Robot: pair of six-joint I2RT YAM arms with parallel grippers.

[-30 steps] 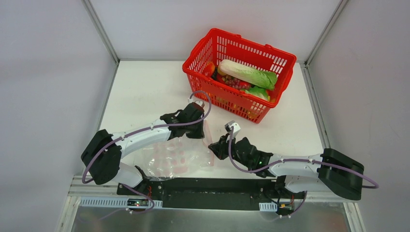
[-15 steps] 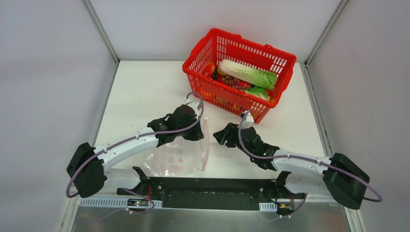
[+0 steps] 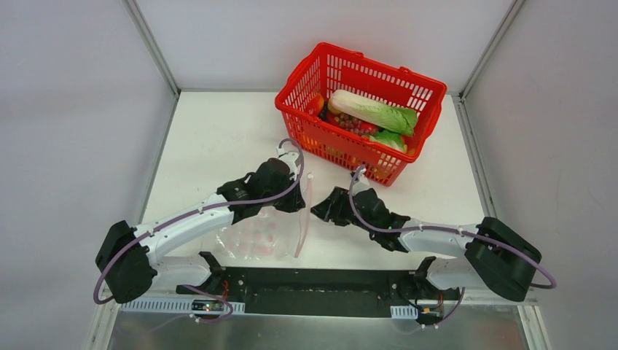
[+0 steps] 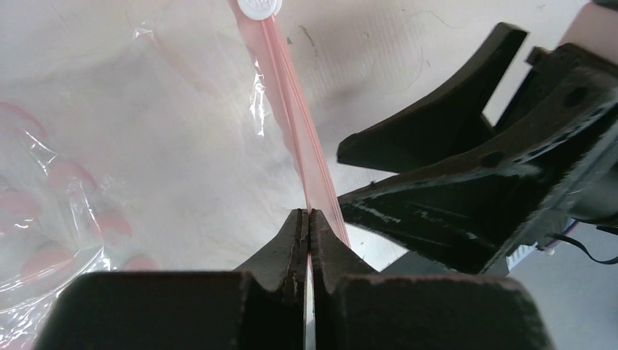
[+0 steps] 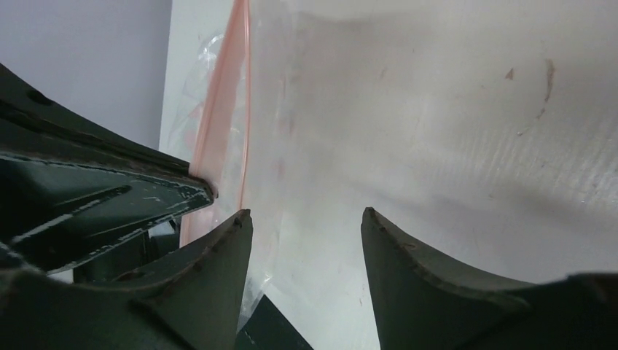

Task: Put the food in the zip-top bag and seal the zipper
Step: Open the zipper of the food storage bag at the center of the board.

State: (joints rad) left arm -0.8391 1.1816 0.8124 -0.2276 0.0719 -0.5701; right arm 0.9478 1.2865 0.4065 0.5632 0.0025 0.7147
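The clear zip-top bag [image 3: 255,237] with pink spots lies at the table's near edge. My left gripper [image 3: 297,202] is shut on the bag's pink zipper [image 4: 291,109], holding that edge lifted; its white slider [image 4: 260,7] sits at the far end. My right gripper [image 3: 319,211] stands open just right of the strip, and in its own view the zipper [image 5: 222,109] runs past the left fingertip [image 5: 240,222] with nothing between the jaws. The food stays in the red basket: a long pale-green cabbage [image 3: 373,111] on top, an orange piece [image 3: 315,103] at its left end.
The red basket [image 3: 386,69] stands at the back right of the white table [image 3: 218,138]. Grey walls close in both sides. A black base rail [image 3: 313,281] runs along the near edge under both arms.
My right gripper has opened, turned, and now sits beside the raised zipper. The left gripper kept its hold and lifted the bag's edge more upright.
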